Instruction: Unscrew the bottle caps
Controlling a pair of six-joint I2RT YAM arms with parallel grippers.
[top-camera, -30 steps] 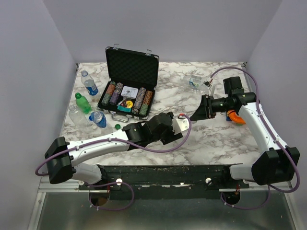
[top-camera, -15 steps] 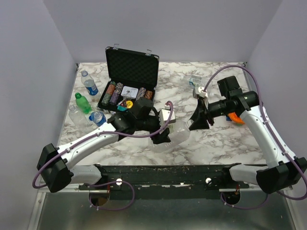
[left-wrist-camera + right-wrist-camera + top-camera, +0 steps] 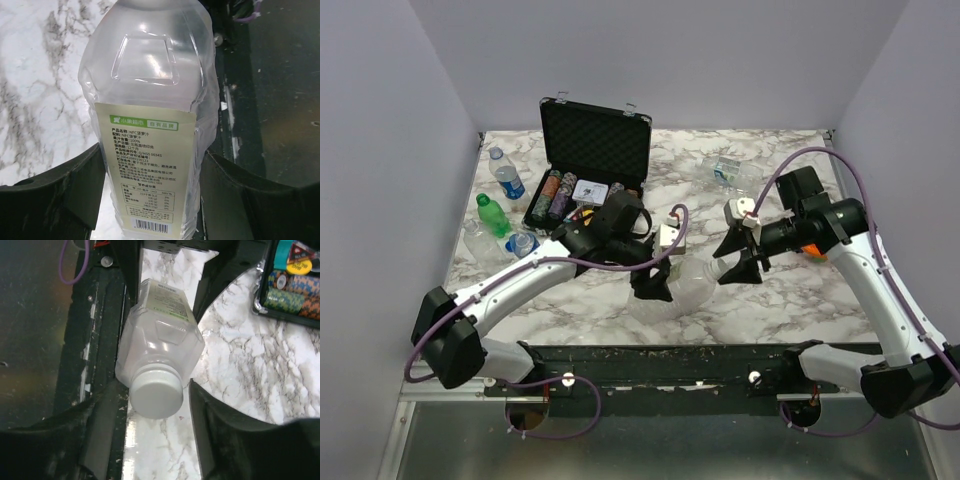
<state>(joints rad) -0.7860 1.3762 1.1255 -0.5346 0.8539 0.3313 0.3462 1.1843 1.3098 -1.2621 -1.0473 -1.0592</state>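
Observation:
My left gripper (image 3: pixel 656 284) is shut on a clear bottle (image 3: pixel 685 285) with a pale label (image 3: pixel 145 165), holding it by the lower body above the table's near edge. The bottle lies roughly level, its neck pointing right. In the right wrist view its white cap (image 3: pixel 156 394) sits between the fingers of my right gripper (image 3: pixel 153 390), which is open, with a gap showing on the right side of the cap. From above, the right gripper (image 3: pixel 732 262) stands just right of the bottle's neck.
An open black chip case (image 3: pixel 592 150) with poker chips stands at the back. Left of it are a green bottle (image 3: pixel 492 215) and blue-labelled bottles (image 3: pixel 507 181). Another clear bottle (image 3: pixel 728 170) lies at the back right. An orange object (image 3: pixel 810 246) sits under the right arm.
The left arm lifted the bottle and rolled it. The right arm moved up toward it, and its jaws opened wider around the cap.

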